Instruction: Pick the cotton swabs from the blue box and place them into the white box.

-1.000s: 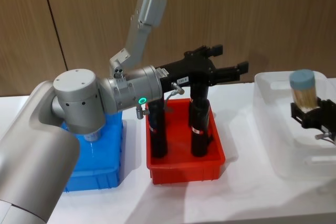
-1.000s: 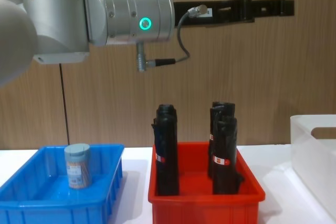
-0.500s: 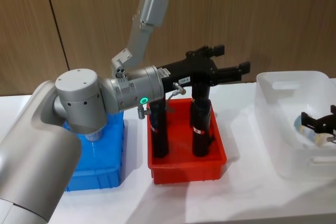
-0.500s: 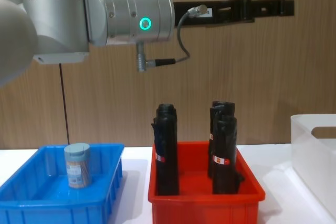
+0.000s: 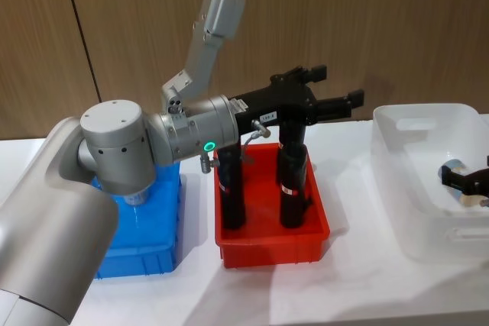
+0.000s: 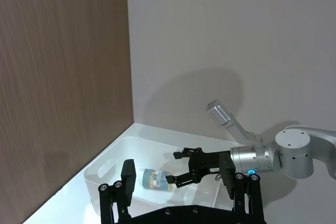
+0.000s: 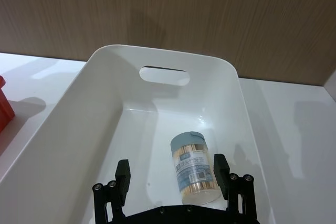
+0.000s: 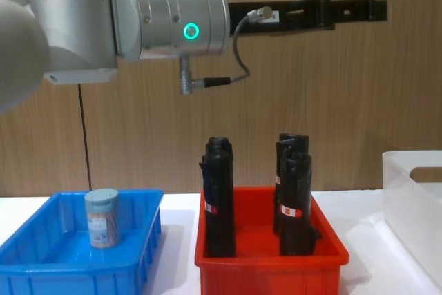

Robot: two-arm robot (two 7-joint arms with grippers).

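**A:** What sits nearest on the desk (image 5: 359, 295)?

**B:** A row of bins. At the lower left of the chest view is the blue box (image 8: 141, 267). One cotton swab jar (image 8: 102, 217) stands upright in it, lid on top.

**A:** And in the middle?

**B:** A red bin (image 8: 269, 271) holding black rolls (image 8: 219, 198). They stand on end and carry red-and-white labels.

**A:** Where is the white box?

**B:** The white box (image 5: 422, 112) is at the right edge of the head view. The other cotton swab jar (image 7: 194, 174) lies on its side on the floor of it, with its lid toward the wall that has the handle slot (image 7: 164, 74).

**A:** Is anything gripping that jar?

**B:** No. The right pincer (image 7: 172, 170) is low inside the white box and spread wide, straddling the jar. One tip is just beside it and the other is apart from it.

**A:** And farther back?

**B:** The left pincer (image 5: 335, 89) hangs above the tops of the rolls, at the upper centre of the head view. It is wide open and holds nothing. Behind it is the wooden wall (image 5: 382, 20).
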